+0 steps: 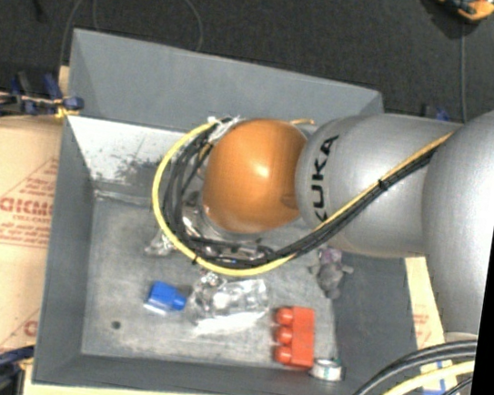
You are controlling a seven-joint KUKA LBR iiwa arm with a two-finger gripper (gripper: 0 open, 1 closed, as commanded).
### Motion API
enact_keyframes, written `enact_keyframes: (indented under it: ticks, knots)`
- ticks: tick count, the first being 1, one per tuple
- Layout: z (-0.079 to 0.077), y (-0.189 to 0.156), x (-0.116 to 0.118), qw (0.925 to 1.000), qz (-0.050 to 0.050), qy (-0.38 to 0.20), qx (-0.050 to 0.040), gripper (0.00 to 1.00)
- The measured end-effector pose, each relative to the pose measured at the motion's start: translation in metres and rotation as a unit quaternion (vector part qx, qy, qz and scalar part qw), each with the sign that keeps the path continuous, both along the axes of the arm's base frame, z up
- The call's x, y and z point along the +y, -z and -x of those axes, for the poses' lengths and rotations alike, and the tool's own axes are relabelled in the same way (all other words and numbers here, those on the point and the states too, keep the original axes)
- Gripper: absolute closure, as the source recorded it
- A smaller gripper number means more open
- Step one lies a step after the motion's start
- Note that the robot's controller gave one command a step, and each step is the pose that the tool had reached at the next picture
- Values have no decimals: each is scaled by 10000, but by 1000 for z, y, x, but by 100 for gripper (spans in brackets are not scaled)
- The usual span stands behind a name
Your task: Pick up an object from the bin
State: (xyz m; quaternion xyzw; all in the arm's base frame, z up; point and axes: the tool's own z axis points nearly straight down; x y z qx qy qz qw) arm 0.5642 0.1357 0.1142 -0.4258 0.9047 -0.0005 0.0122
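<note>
Grey metal bin [64, 284], contents from lower frame upward: small silver round piece [326, 370], lower right corner; red studded block [294, 335] just beside it; blue piece [166, 298], left of centre; clear crumpled plastic piece [231, 302] between blue and red; grey-purple figure [331, 271], right side. Gripper [220, 273]: under the arm's orange cover [250, 174], just above the clear plastic piece at mid-floor; how far open and whether holding anything cannot be told.

Along the bin's [68, 257] near edge: cap [165, 297] left, wrapper [230, 307] middle, brick [294, 335] right (disc [326, 370] in the corner).
</note>
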Motion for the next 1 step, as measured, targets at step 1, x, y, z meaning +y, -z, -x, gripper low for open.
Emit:
enact_keyframes:
  ticks: [1]
  knots:
    - [15, 38, 45, 9956, 17, 931, 110, 0]
